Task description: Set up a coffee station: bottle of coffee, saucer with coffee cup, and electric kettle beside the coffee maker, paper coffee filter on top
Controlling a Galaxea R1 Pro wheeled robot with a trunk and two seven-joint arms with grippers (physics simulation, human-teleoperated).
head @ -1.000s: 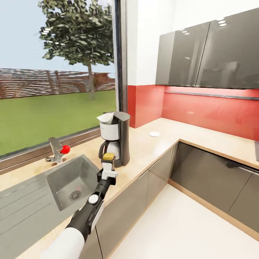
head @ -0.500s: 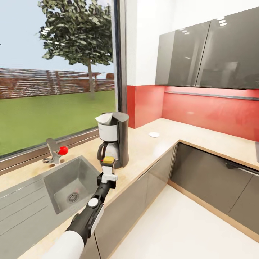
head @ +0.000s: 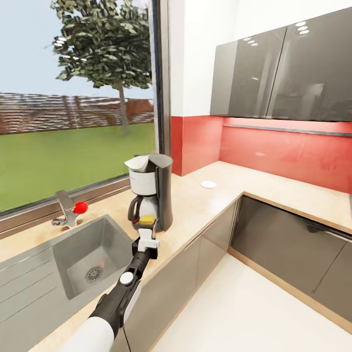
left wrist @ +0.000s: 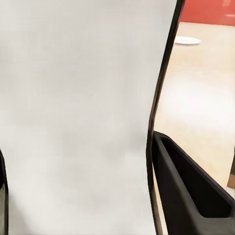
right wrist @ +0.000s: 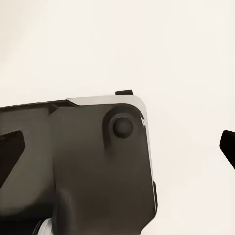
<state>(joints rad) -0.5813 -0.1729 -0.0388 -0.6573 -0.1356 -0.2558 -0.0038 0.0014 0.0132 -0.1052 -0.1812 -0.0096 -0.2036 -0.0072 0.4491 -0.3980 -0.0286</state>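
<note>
Yellow-lidded bottle (head: 145, 220) being pinched between the left gripper (head: 146, 227) fingers, just in front of the coffee maker (head: 155, 188), near the counter (head: 215, 203) edge by the sink (head: 73, 244). Cannot tell whether resting on the counter or hanging above it. Seeing a white filter (head: 137, 163) sitting on the maker's top and a saucer (head: 208, 184) lying well apart, toward the corner. Keeping the right gripper (right wrist: 120, 144) spread, fingertips (right wrist: 228, 142) standing apart.
</note>
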